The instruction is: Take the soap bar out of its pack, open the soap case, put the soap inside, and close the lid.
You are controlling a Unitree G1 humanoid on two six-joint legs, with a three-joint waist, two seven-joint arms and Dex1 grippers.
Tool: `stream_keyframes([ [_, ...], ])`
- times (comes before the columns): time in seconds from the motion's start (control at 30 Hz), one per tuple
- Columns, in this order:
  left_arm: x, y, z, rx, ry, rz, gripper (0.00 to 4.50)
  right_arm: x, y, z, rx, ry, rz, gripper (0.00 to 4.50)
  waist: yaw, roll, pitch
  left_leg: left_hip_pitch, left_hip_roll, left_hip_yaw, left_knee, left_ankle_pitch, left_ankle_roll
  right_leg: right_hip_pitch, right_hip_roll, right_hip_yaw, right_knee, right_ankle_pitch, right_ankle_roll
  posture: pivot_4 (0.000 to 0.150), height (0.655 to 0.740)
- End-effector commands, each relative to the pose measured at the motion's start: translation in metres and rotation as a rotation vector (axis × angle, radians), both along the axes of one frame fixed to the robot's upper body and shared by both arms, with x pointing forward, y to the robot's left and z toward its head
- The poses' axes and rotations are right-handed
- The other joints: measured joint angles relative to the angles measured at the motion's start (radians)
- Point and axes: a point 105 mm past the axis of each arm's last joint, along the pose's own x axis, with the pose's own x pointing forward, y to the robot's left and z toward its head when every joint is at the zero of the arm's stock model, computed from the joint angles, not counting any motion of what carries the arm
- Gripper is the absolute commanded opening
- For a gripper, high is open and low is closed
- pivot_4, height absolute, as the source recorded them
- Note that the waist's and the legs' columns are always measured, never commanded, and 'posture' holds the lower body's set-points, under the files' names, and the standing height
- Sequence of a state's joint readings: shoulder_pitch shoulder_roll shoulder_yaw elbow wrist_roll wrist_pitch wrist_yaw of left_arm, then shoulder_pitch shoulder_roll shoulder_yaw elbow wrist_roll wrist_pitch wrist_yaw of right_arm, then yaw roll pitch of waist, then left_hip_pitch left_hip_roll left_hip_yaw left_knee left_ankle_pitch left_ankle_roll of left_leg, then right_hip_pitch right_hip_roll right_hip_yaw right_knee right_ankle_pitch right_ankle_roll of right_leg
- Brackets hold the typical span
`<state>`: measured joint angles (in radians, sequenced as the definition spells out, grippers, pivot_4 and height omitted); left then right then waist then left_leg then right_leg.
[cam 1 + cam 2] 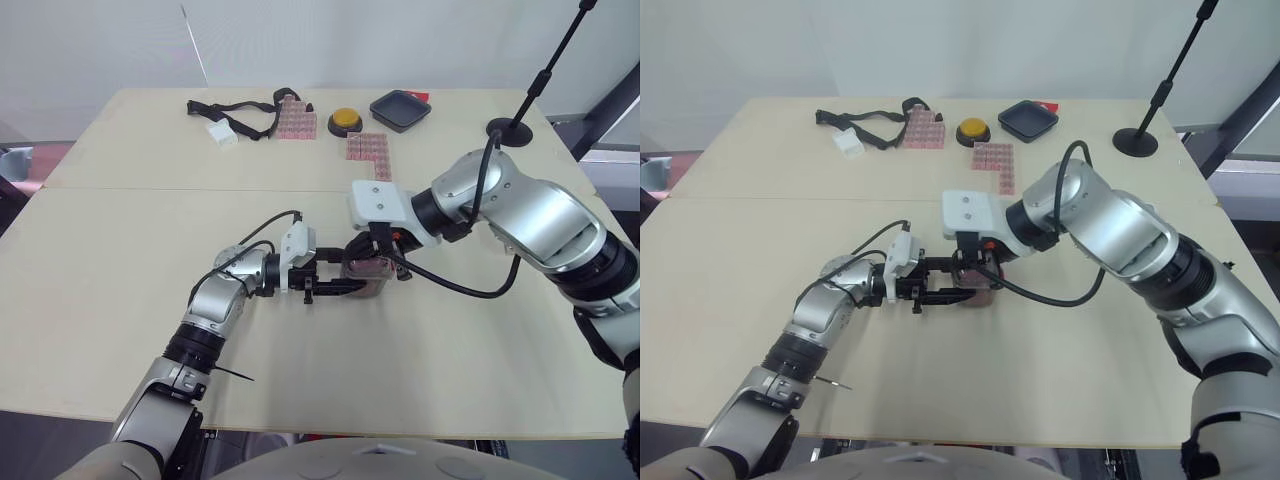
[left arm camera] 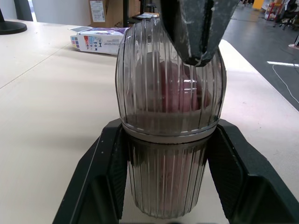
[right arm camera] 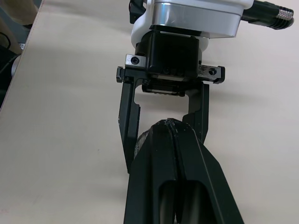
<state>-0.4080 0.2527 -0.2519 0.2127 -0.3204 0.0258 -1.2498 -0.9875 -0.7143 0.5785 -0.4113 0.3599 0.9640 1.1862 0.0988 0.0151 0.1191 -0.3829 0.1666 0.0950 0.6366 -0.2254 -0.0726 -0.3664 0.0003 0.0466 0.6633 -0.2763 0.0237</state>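
- Pressing the lid (image 2: 154,79) home is the step, I judge: the soap case (image 1: 366,280) stands mid-way across the table (image 1: 120,300), pink soap (image 2: 175,95) inside.
- Left gripper (image 1: 338,287) clamps the case's lower half; hold it firm.
- Right gripper (image 3: 171,123), fingers clenched together, touches the lid; push straight down, centred.

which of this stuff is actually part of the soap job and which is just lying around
Job: soap case, pink soap inside, left gripper, right gripper, printed box (maybe its pack).
Lying about: black strap, pink blocks, yellow button, black tray, stand.
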Motion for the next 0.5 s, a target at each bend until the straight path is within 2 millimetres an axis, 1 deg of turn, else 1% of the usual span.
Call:
stream_keyframes([
  [0.03,-0.002,0.0,0.011,-0.035,-0.04,-0.011,1.93,0.001,-0.004,0.011,-0.002,-0.035,-0.008,0.01,0.0,0.0,0.0,0.0,0.0,0.0,0.0,0.0,0.0,0.0,0.0,0.0,0.0,0.0,0.0,0.15,0.74],
  [0.13,-0.002,0.0,0.011,-0.036,-0.039,-0.012,1.93,0.001,-0.002,0.013,0.003,-0.042,-0.009,0.01,0.0,0.0,0.0,0.0,0.0,0.0,0.0,0.0,0.0,0.0,0.0,0.0,0.0,0.0,0.0,0.15,0.74],
  [0.4,-0.003,-0.001,0.011,-0.037,-0.041,-0.016,1.93,0.001,0.011,0.019,0.034,-0.051,-0.003,0.01,-0.001,0.0,0.0,0.0,0.0,0.0,0.0,0.0,0.0,0.0,0.0,0.0,0.0,0.0,0.0,0.15,0.74],
  [0.5,-0.003,-0.001,0.011,-0.036,-0.04,-0.017,1.93,0.002,0.015,0.019,0.043,-0.057,-0.003,0.01,-0.001,0.0,0.0,0.0,0.0,0.0,0.0,0.0,0.0,0.0,0.0,0.0,0.0,0.0,0.0,0.15,0.74],
])
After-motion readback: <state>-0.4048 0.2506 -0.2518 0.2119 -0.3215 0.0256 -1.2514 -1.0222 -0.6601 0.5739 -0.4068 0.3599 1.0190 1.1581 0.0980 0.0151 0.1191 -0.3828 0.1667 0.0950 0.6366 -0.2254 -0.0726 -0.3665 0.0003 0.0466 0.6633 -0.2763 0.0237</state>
